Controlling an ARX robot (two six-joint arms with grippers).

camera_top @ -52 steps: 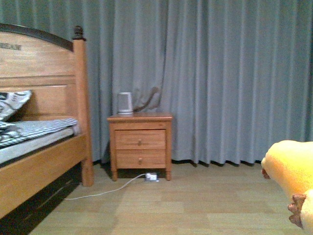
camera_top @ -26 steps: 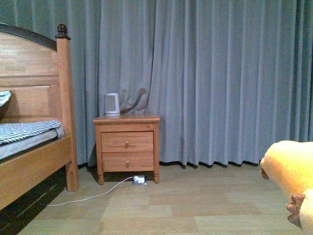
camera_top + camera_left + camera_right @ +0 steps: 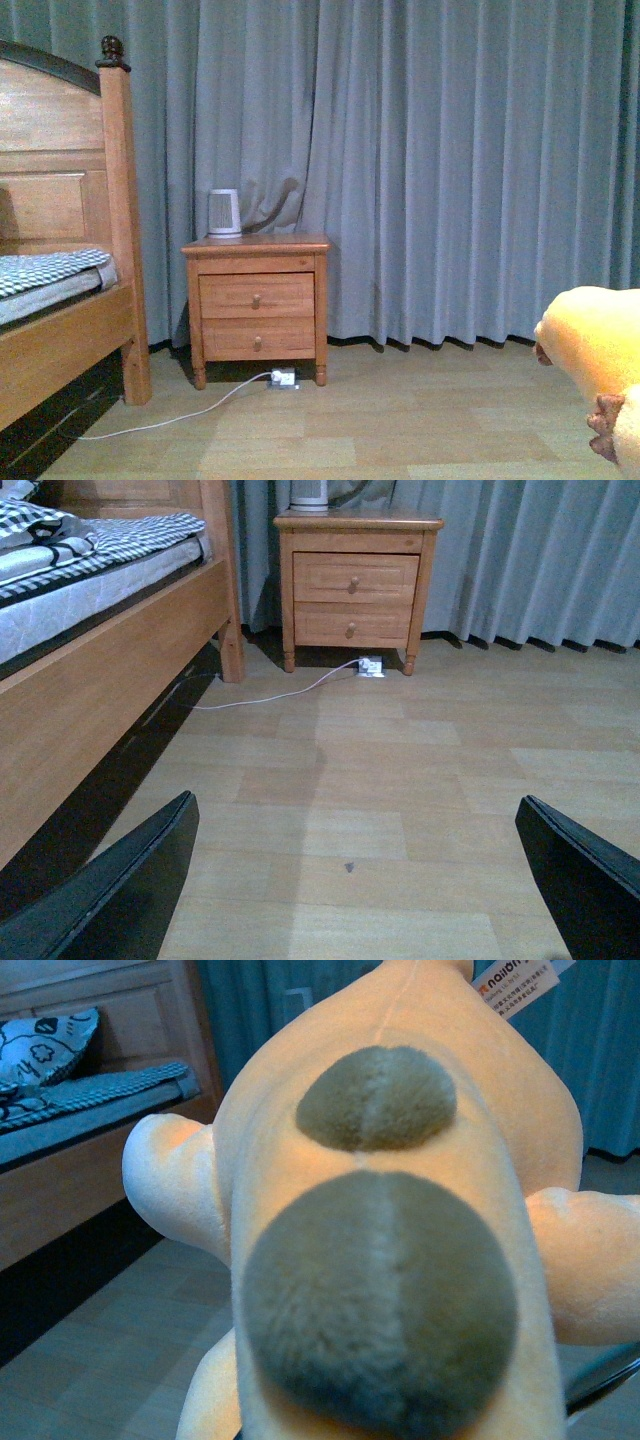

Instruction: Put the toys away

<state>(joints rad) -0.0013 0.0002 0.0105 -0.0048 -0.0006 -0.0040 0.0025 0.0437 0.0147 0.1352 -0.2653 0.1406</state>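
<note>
We are carrying the soft orange-yellow plush animal with brownish paws (image 3: 592,340) in our right gripper. The toy is hanging clear of the pale wood-look floor (image 3: 400,425) and pressing right up against that wrist. It is hiding the fingers, so we are judging the grip from how it is hanging there. A white printed label (image 3: 515,982) is sticking out at the toy's end farthest from the wrist. Our left gripper (image 3: 355,805) is standing wide open and holding nothing, its two dark fingers (image 3: 130,880) pointing over bare floor. Well ahead of it, a two-drawer wooden bedside cabinet (image 3: 355,575) is standing against grey-blue curtains (image 3: 540,550). A thin white cable (image 3: 270,692) is running out from under the cabinet, and the wooden bed (image 3: 110,670) is lying off to our left of that gripper
</note>
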